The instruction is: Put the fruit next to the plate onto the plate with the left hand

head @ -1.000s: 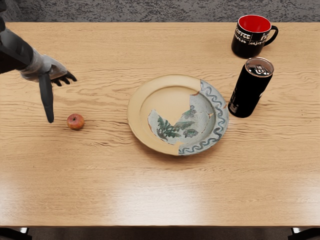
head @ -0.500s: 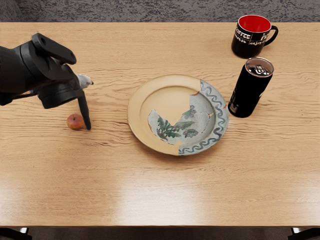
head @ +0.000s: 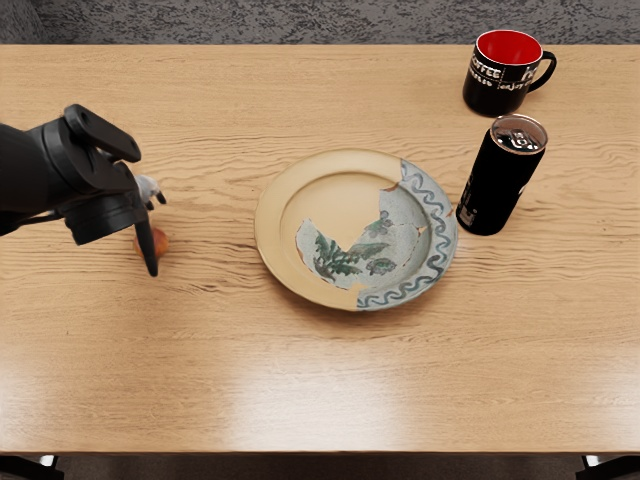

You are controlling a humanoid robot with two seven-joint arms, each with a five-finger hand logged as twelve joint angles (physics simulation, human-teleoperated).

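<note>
Head view: our left hand (head: pixel 108 203) hangs over the fruit (head: pixel 161 241) near the left edge of the desk (head: pixel 300 380), grip unclear. Small, light, likely to roll, so we'd pinch its sides.

You get white lettering on the side of the black mug (head: pixel 505 72) at the tabletop's far right corner, too blurred to read. The black drinks can, just nearer along the right edge, has 1 small pale mark low on its side, also unreadable.
</note>
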